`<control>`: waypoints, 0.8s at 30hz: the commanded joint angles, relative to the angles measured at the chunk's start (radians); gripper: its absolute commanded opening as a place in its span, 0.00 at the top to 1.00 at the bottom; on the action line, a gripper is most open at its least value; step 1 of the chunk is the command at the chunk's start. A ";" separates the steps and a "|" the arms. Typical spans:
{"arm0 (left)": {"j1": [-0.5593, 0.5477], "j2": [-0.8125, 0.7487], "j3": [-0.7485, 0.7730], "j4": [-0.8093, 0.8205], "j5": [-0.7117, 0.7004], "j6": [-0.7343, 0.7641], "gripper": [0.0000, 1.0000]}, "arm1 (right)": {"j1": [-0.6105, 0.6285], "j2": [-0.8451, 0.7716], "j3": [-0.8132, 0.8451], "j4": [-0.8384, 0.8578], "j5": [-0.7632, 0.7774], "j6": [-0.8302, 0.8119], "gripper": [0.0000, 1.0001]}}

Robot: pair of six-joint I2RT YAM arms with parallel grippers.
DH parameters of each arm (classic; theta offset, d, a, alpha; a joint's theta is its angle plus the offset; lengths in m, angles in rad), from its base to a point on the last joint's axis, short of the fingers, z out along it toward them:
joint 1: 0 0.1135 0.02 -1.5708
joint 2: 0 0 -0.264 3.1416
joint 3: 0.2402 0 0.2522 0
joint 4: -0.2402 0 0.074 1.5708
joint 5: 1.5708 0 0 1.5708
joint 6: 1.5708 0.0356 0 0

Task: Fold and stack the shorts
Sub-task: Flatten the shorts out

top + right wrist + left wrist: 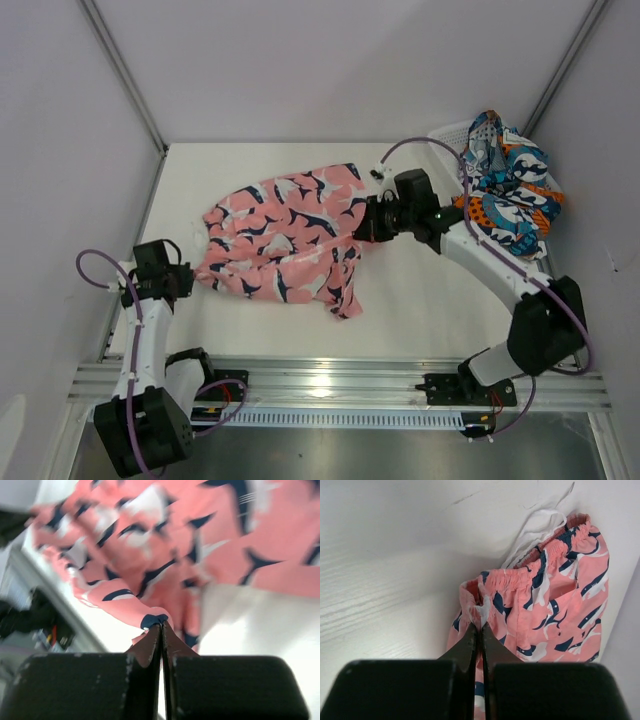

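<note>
The pink shorts (pixel 285 235) lie spread on the tabletop (pixel 430 300), the left claw (pixel 480 628) clamped on their waistband at the left, the right claw (pixel 161 626) clamped on their right edge. The blue-teal-orange shorts (pixel 510 195) sit heaped on the white basket (pixel 449 133), far right.

top camera looks down from behind me; both wrist cameras sit close, sharing, i think, the pink navy-and-white fabric shorts (pixel 285 235).
</note>
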 commanded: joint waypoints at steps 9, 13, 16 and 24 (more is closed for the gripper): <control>0.012 0.131 0.062 0.117 0.068 -0.220 1.00 | -0.133 0.394 0.542 -0.053 0.013 -0.133 1.00; 0.011 0.191 0.119 0.117 0.077 -0.243 1.00 | -0.152 0.493 0.650 -0.036 -0.058 -0.172 1.00; 0.013 0.227 0.163 0.110 0.097 -0.243 1.00 | -0.163 0.530 0.718 -0.025 -0.162 -0.196 1.00; 0.011 0.237 0.223 0.112 0.109 -0.205 1.00 | -0.181 0.367 0.536 0.174 -0.392 -0.238 1.00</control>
